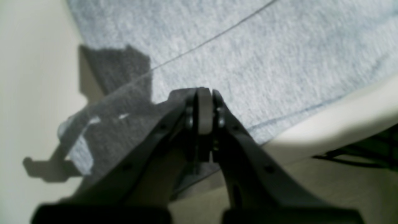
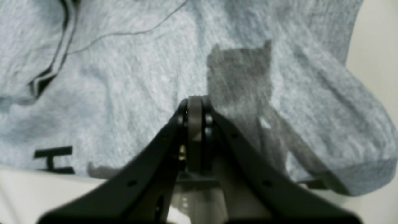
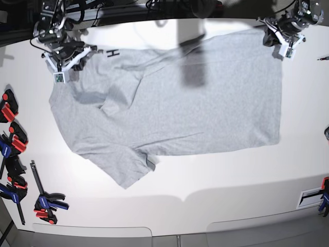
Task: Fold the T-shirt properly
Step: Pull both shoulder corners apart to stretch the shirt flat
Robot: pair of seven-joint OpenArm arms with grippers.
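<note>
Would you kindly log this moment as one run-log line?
T-shirt: partly on table, far edge held up, unfolded | left gripper: shut, holding hem corner | right gripper: shut, holding shoulder

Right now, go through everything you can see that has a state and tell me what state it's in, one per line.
T-shirt: partly on the table, far edge held up by the pincers, unfolded, plain side up, one sleeve creased, black lettering showing at the far edge.
Left pincer: shut, on the shirt's corner near the table edge; holds it.
Right pincer: shut, on the shirt; holds it.
Clamps: lying loose at the table's side, unused.
Table: white, bearing the shirt.
</note>
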